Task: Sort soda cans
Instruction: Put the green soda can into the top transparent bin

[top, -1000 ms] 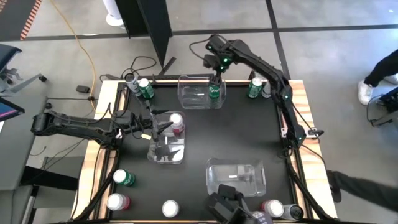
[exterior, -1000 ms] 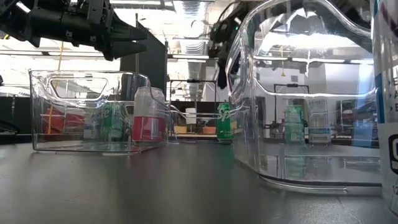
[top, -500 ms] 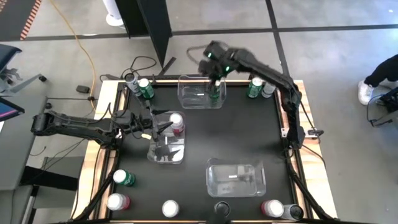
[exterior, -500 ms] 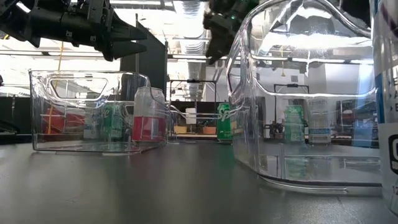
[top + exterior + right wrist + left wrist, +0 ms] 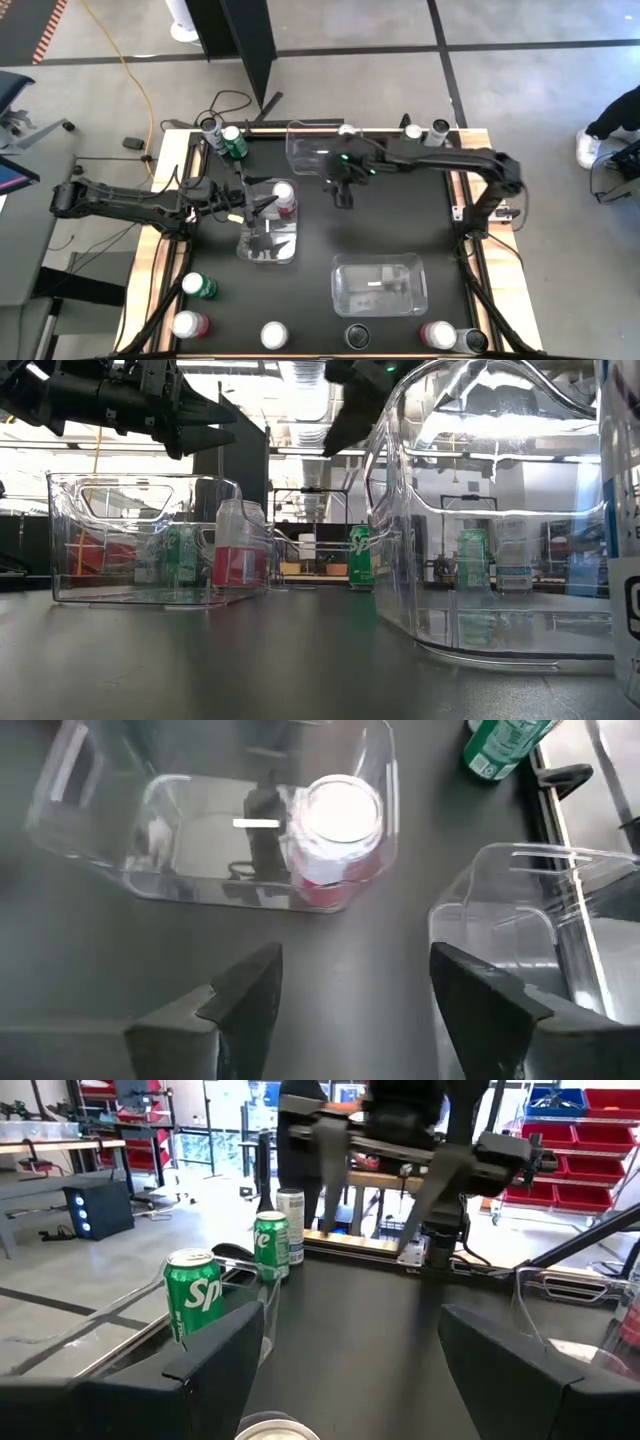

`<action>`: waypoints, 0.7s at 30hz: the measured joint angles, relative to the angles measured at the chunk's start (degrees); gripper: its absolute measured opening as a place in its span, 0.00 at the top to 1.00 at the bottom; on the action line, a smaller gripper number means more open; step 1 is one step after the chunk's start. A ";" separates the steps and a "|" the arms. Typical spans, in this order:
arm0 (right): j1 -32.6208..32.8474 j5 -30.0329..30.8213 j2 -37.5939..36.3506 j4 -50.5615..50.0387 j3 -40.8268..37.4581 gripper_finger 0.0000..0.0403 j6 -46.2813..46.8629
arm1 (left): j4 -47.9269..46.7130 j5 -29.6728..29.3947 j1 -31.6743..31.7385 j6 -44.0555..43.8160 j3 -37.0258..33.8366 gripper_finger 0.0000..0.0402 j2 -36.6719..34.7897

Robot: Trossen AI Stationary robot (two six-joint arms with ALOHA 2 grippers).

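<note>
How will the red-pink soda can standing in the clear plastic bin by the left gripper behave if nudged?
The red-pink silver-topped soda can is a tall, narrow, upright cylinder, so a high nudge would probably tip it. Its smooth round wall suggests it would roll once down. The clear plastic bin around it would likely stop it.

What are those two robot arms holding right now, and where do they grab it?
Nothing: the right gripper and the left gripper both have open, empty fingers.

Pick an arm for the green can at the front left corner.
Left. The left gripper hangs open over the bin on that side of the table, nearer the green can. The right gripper, also open, is mid-table, farther away.
</note>
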 joint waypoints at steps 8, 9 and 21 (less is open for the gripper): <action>2.23 2.80 -19.87 13.25 -23.73 0.42 6.15 | 0.09 -0.26 0.00 -0.84 0.00 0.27 0.00; 2.48 3.52 -22.57 13.78 -26.15 0.43 7.15 | 0.09 -0.65 -0.01 -0.86 0.00 0.27 0.00; 7.26 17.82 -49.73 14.26 -43.75 0.57 15.44 | 0.02 -2.76 0.00 -1.53 0.00 0.27 0.01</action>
